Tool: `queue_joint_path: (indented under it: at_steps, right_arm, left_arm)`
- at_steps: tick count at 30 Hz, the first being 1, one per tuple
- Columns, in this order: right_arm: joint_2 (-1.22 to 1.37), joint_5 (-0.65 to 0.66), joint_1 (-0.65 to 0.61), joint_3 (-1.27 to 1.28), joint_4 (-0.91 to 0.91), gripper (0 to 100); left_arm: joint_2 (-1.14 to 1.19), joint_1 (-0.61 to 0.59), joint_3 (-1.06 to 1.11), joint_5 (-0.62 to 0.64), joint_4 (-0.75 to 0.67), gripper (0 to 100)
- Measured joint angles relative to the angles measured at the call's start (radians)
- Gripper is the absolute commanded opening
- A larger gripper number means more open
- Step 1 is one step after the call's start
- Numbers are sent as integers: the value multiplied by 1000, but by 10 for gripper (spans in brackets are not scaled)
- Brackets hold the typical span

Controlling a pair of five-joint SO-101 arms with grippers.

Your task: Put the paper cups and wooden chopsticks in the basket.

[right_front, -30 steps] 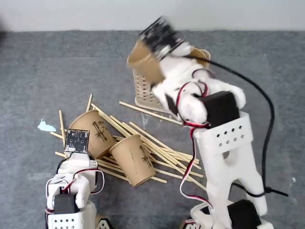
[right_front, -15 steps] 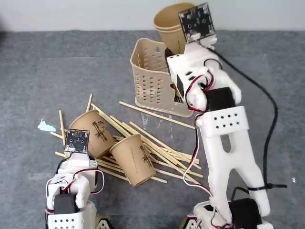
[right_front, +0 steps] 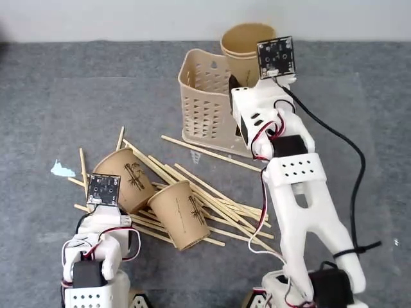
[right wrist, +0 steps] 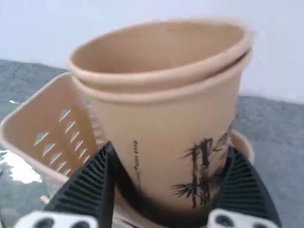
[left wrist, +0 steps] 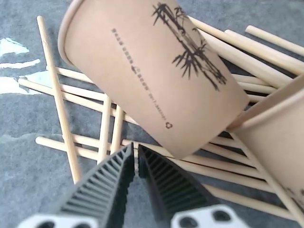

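Two nested paper cups [right wrist: 161, 109] with a bamboo print stand upright between the fingers [right wrist: 85, 185] of my right gripper [right wrist: 164, 190], which is opening. In the high view this stack [right_front: 247, 46] hangs over the far right end of the beige slotted basket [right_front: 205, 106]. Two more cups [right_front: 128, 176] [right_front: 182, 213] lie on their sides on a pile of wooden chopsticks [right_front: 218, 196]. My left gripper [left wrist: 134, 154] is shut just above the chopsticks [left wrist: 104, 128], close to the nearer lying cup [left wrist: 156, 80].
A grey mat [right_front: 51, 102] covers the table, with a white wall behind. A pale scrap of tape [right_front: 62, 169] lies left of the pile. One chopstick [right_front: 202, 149] lies alone in front of the basket. The right arm's cable [right_front: 340, 135] loops to the right.
The right arm swung the nested cups from a tilt over the basket's near left side to upright at its far right end, then lowered them slightly. The left arm stayed still.
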Motion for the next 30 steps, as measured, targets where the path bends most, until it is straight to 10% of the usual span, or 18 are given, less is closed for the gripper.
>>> queue_joint_path:
  at_steps: [30]
  right_arm:
    - [-173, -18, -391, -299, 941, 387]
  left_arm:
    - [0, 2, 0, 0, 0, 14]
